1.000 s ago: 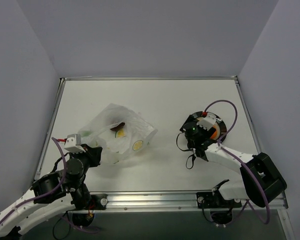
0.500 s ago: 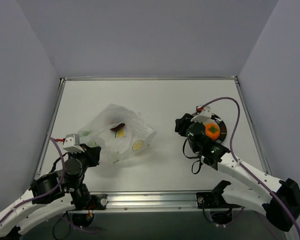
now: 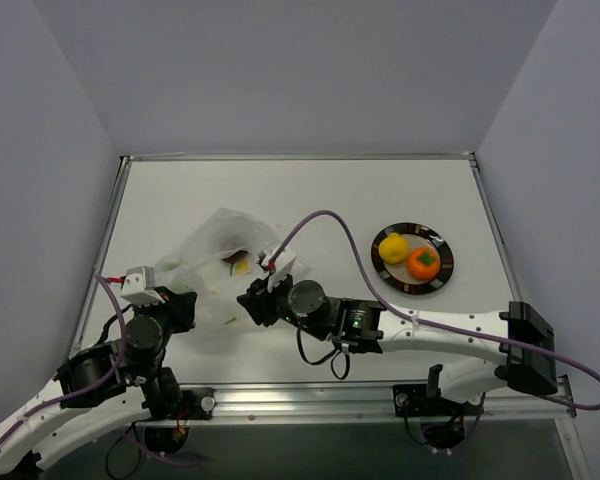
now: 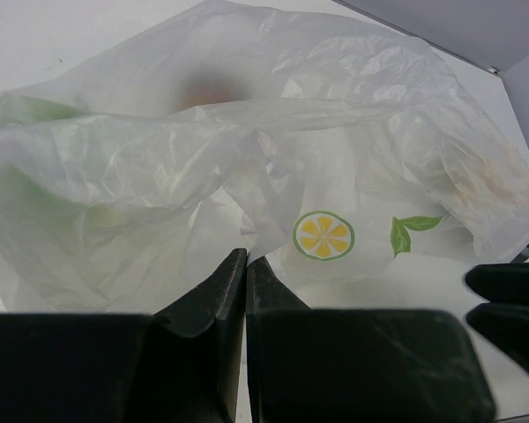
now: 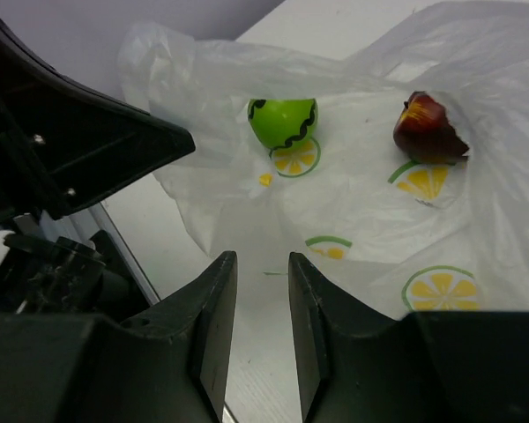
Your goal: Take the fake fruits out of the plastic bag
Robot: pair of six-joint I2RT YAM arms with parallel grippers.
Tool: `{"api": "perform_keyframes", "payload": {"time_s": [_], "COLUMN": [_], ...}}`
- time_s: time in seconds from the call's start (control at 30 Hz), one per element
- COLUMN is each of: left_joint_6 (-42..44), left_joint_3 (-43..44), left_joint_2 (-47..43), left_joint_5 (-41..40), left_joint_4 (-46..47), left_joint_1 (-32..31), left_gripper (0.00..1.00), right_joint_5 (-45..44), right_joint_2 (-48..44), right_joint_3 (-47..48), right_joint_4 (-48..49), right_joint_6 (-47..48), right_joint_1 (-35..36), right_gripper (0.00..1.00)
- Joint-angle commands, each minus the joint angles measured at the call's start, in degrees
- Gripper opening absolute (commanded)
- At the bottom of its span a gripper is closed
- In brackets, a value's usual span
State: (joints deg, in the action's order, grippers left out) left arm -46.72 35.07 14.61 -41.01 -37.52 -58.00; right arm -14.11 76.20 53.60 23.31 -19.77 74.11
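Note:
The plastic bag (image 3: 220,262) lies crumpled at the table's left, translucent white with citrus-slice prints. My left gripper (image 3: 183,300) is shut on a fold at its near edge (image 4: 245,257). Just right of the bag's front, my right gripper (image 3: 252,300) hangs high at the bag's mouth. Its jaws (image 5: 263,260) stand narrowly open with nothing between them. Inside the bag (image 5: 361,211) I see a green fruit (image 5: 283,122) and a dark red fruit (image 5: 428,128). A yellow fruit (image 3: 392,248) and an orange fruit (image 3: 423,263) rest on the dark plate (image 3: 410,288).
The plate sits at the right of the table. My right arm (image 3: 420,330) stretches across the near middle, and its purple cable (image 3: 330,225) loops above the table. Grey walls close the table on three sides. The left gripper's body (image 5: 79,150) stands close to my right fingers.
My right arm swung left from the plate to the bag's mouth, leaving the orange fruit on the plate. Its jaws closed from wide to a narrow gap. The left arm held still.

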Motion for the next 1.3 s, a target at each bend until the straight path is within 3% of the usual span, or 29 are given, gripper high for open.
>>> {"api": "perform_keyframes", "payload": {"time_s": [0.0,0.27,0.4,0.5,0.6,0.63,0.7,0.93,1.27], "left_joint_6": [0.0,-1.3,-1.6,-1.7,-1.5,-1.6,-1.7,-2.4,-2.7], "left_joint_3": [3.1,1.2,0.4,0.5,0.4,0.4,0.2,-1.0,-1.1], "left_joint_2": [0.5,-0.1,-0.3,0.1,0.1,0.1,0.1,0.8,2.7], "left_joint_5": [-1.3,-0.4,0.5,0.9,1.4,1.5,1.8,2.9,3.2], "left_joint_4": [-0.9,-0.9,0.1,0.3,0.3,0.2,0.3,1.5,2.3], "left_joint_1": [0.2,0.2,0.2,0.2,0.2,0.2,0.2,0.2,0.2], "left_gripper": [0.02,0.03,0.02,0.02,0.02,0.03,0.02,0.02,0.02], "right_joint_5": [1.9,0.6,-1.0,-5.2,-9.3,-10.5,-12.5,-16.6,-10.0], "right_joint_2": [6.4,20.5,30.2,35.3,39.5,40.4,43.0,50.8,59.7], "right_joint_3": [4.0,9.1,15.0,18.7,21.3,22.6,24.3,31.2,38.1], "right_joint_4": [3.4,7.7,10.0,11.0,11.6,11.8,12.2,13.1,17.4], "right_joint_6": [2.3,1.8,2.2,2.4,1.7,1.5,1.0,-1.0,-5.3], "right_joint_1": [0.1,-8.5,-10.6,-11.4,-12.3,-12.4,-12.6,-14.3,-17.2], "right_gripper": [0.26,0.26,0.35,0.47,0.69,0.85,0.99,1.0,0.97]}}
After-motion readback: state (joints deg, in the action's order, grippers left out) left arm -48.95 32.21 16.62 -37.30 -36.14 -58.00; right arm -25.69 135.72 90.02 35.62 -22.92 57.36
